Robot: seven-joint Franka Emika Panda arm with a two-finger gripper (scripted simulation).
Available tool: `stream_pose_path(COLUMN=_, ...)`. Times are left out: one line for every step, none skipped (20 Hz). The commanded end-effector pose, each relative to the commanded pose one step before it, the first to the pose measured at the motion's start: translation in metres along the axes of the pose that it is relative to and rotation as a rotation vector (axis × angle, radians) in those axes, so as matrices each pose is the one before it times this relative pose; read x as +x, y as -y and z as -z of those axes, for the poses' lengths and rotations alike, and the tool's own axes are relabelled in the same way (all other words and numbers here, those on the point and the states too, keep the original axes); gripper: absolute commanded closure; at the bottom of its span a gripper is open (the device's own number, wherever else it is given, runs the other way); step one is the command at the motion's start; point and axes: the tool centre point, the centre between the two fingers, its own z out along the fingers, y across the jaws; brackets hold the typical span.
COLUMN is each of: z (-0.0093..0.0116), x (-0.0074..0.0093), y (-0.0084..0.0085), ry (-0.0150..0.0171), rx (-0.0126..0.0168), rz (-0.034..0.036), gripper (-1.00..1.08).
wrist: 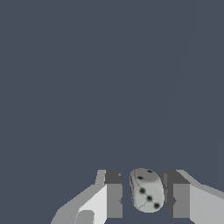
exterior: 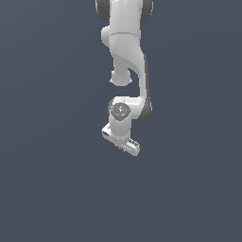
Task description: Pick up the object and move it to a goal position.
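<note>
The object point(wrist: 146, 190) is a small pale grey die with rounded corners and black pips, seen in the wrist view. My gripper point(wrist: 144, 194) is open and straddles it. One finger point(wrist: 114, 199) stands a small gap away from the die, and the other finger point(wrist: 176, 197) is at or very near its opposite side. In the exterior view the white arm hangs down from the top, and its hand point(exterior: 121, 141) points down at the floor and hides the die and both fingertips.
A plain dark blue-grey floor point(exterior: 52, 179) fills both views. No other objects, containers or edges show.
</note>
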Motion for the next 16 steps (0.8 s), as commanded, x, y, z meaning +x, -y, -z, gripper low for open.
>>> stream_pose_path(z=-0.00064, x=0.00039, y=-0.00013, ry=-0.00043, rx=0.00003, rz=-0.00047, gripper=1.08)
stream_pose_path(z=0.0, x=0.0, y=0.0, ry=0.0, rx=0.0, rz=0.0, gripper=1.08)
stream_pose_path(z=0.0, x=0.0, y=0.0, ry=0.0, rx=0.0, rz=0.0, gripper=1.08)
stream_pose_path(z=0.0, x=0.0, y=0.0, ry=0.0, rx=0.0, rz=0.0, gripper=1.08)
stream_pose_path(z=0.0, x=0.0, y=0.0, ry=0.0, rx=0.0, rz=0.0, gripper=1.08)
stream_pose_path(z=0.0, x=0.0, y=0.0, ry=0.0, rx=0.0, rz=0.0, gripper=1.08)
stream_pose_path(z=0.0, x=0.0, y=0.0, ry=0.0, rx=0.0, rz=0.0, gripper=1.08)
stream_pose_path(z=0.00067, x=-0.00013, y=0.00006, ry=0.0, rx=0.0, rz=0.0, gripper=1.08)
stream_pose_path(z=0.00029, x=-0.00016, y=0.00024, ry=0.0, rx=0.0, rz=0.0, gripper=1.08)
stream_pose_path(z=0.00087, x=-0.00047, y=0.00073, ry=0.0, rx=0.0, rz=0.0, gripper=1.08)
stream_pose_path(z=0.00145, x=-0.00078, y=0.00122, ry=0.0, rx=0.0, rz=0.0, gripper=1.08)
stream_pose_path(z=0.00204, x=-0.0011, y=0.00172, ry=0.0, rx=0.0, rz=0.0, gripper=1.08)
stream_pose_path(z=0.00264, x=-0.00142, y=0.00222, ry=0.0, rx=0.0, rz=0.0, gripper=1.08)
stream_pose_path(z=0.00325, x=-0.00174, y=0.00274, ry=0.0, rx=0.0, rz=0.0, gripper=1.08)
stream_pose_path(z=0.00389, x=-0.00208, y=0.00327, ry=0.0, rx=0.0, rz=0.0, gripper=1.08)
stream_pose_path(z=0.00455, x=-0.00243, y=0.00383, ry=0.0, rx=0.0, rz=0.0, gripper=1.08)
